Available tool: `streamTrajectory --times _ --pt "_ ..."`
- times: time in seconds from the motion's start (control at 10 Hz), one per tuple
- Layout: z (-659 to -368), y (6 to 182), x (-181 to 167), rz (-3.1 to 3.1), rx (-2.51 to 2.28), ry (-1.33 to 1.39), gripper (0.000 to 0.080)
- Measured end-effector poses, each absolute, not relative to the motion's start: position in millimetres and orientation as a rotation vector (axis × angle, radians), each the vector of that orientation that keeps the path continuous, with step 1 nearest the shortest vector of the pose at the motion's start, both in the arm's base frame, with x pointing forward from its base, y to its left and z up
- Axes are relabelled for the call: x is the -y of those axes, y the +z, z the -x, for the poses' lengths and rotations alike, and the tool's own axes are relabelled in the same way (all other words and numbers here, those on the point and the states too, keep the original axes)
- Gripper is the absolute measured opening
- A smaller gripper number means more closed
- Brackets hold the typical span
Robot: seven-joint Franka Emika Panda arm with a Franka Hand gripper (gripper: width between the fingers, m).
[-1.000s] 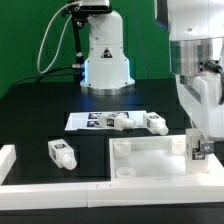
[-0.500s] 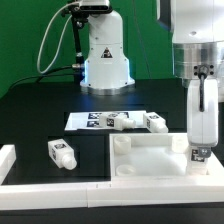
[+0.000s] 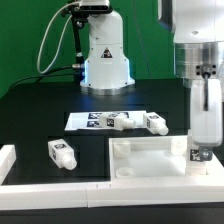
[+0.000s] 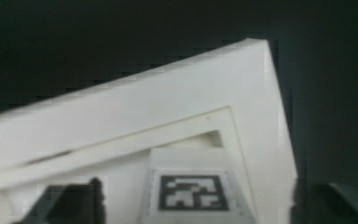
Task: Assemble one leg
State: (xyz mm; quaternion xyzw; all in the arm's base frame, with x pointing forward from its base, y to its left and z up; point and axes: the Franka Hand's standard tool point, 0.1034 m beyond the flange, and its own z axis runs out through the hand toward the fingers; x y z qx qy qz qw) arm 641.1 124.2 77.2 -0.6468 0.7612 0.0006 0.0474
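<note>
A white leg (image 3: 200,153) with a square tag stands upright at the corner of the large white panel (image 3: 150,160) nearest the exterior view's right. My gripper (image 3: 201,150) hangs straight down over it. In the wrist view the leg's tagged top (image 4: 194,188) sits between my two dark fingers (image 4: 73,202), with a strip of white showing on each side, so the gripper (image 4: 197,203) is open around the leg and not touching it. The panel's corner (image 4: 158,110) fills the wrist view.
Another leg (image 3: 62,153) lies on the black table at the exterior view's left. One more leg lies on the marker board (image 3: 88,120) behind the panel, and another on the table just right of the board. The robot base (image 3: 105,60) stands at the back. A white ledge (image 3: 10,165) borders the front.
My gripper hand has turned about its vertical axis above the corner and now faces the camera more squarely. The leg stays in place at the panel's corner.
</note>
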Motion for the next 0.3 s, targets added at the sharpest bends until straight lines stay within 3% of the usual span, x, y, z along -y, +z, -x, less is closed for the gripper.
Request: streamTrajectory --times 0.2,0.3 --pt "-634 114.9 -125 2.045 -2.213 0.013 0.0632" --pt "-631 118.9 -125 2.055 -2.219 0.043 0.0647"
